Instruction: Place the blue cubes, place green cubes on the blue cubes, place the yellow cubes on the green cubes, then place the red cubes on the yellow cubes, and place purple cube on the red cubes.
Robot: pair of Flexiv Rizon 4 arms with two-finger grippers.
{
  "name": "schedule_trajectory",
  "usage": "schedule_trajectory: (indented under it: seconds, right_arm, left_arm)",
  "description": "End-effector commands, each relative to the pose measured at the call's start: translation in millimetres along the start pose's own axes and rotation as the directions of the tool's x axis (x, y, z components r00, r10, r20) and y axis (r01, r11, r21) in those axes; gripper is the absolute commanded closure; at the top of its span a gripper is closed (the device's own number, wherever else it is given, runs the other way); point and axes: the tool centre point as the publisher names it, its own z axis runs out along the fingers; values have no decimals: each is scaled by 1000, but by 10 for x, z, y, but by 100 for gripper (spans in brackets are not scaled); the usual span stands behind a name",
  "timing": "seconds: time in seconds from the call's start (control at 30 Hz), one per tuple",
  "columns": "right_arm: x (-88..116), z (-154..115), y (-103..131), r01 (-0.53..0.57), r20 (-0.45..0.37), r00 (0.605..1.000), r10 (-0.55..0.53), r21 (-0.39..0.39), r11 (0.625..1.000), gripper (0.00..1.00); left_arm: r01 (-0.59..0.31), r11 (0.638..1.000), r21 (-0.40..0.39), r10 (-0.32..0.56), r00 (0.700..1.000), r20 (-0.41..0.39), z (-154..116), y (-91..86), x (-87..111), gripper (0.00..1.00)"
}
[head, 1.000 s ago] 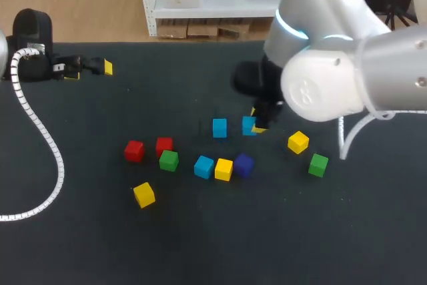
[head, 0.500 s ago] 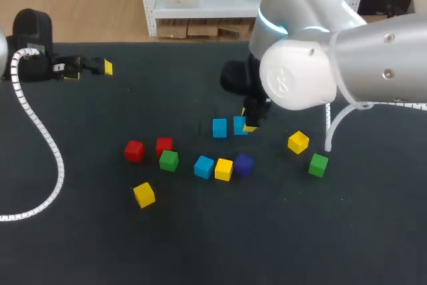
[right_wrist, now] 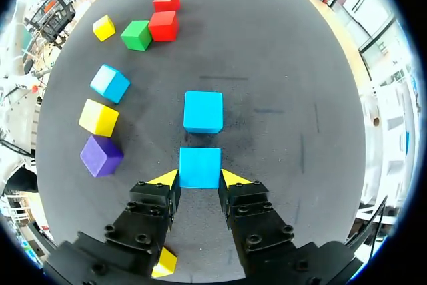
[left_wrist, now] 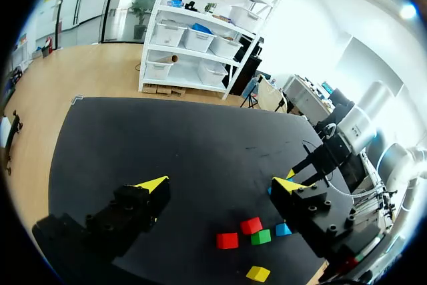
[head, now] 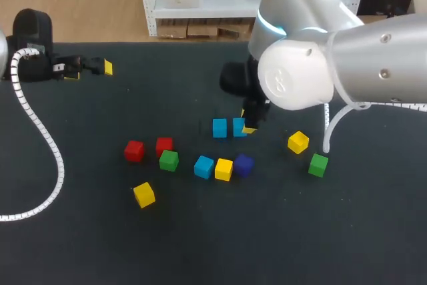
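Right gripper (right_wrist: 199,179) closed on a small plain blue cube (right_wrist: 200,166), one yellow tip against each side. Second blue cube (right_wrist: 203,111) just ahead, narrow gap between. Left gripper (left_wrist: 220,185) spread wide, holding nothing, over black table (left_wrist: 200,145).

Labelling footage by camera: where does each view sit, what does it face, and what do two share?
Head view: above and behind, looking down on the table; left pincer far left, right pincer mid-table.
Left wrist view: on the left wrist, facing across the table toward white shelves; its open pincer shows.
Right wrist view: on the right wrist, facing down; its pincer is shut on a blue cube.
Shared: head and right wrist views both show that cube beside a second blue cube.
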Motion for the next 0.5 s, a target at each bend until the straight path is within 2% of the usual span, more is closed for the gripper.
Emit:
schedule_trajectory:
  seconds: [0.03,0.37,0.5]
  right_arm:
    - [-6,12,-18,2,2,1000,-2,-3,1000,100]
    - [-3,30,-21,0,-1,1000,0,-4,1000,100]
    - [-5,39,-21,0,0,1000,0,-6,1000,89]
  left_arm:
    - [1,1000,-7,-1,1000,-4,-4,-14,-5,0]
    - [1,1000,-7,-1,1000,-4,-4,-14,-5,0]
    - [1,1000,-7,-1,1000,-4,-4,-14,-5,0]
